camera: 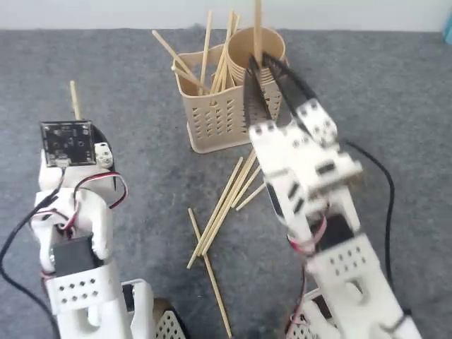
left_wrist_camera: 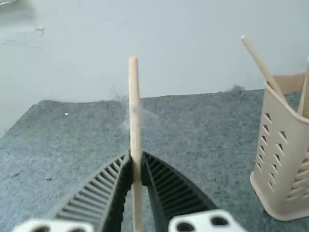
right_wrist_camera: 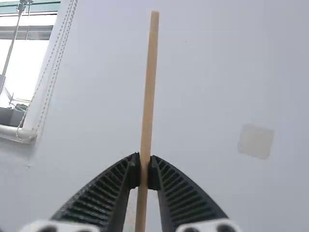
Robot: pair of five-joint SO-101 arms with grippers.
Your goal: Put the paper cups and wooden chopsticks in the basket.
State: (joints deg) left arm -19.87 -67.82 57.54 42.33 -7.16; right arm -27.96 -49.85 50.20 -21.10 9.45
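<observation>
A beige perforated basket (camera: 212, 113) stands at the back of the grey mat, with a stack of paper cups (camera: 272, 44) in its right compartment and several chopsticks (camera: 205, 60) leaning in its left. My right gripper (camera: 258, 67) is over the cups, shut on an upright chopstick (right_wrist_camera: 148, 82) that rises past the cups' rims (camera: 258, 25). My left gripper (left_wrist_camera: 136, 170) is to the left of the basket (left_wrist_camera: 285, 159), shut on another chopstick (left_wrist_camera: 133, 111) whose tip (camera: 74, 99) pokes out beyond the wrist camera. Several loose chopsticks (camera: 224, 206) lie on the mat in front of the basket.
One loose chopstick (camera: 212, 272) lies nearer the front, between the two arm bases. The grey mat (camera: 141, 191) ends at a pale wall behind the basket. A black cable (camera: 385, 198) runs along the right arm.
</observation>
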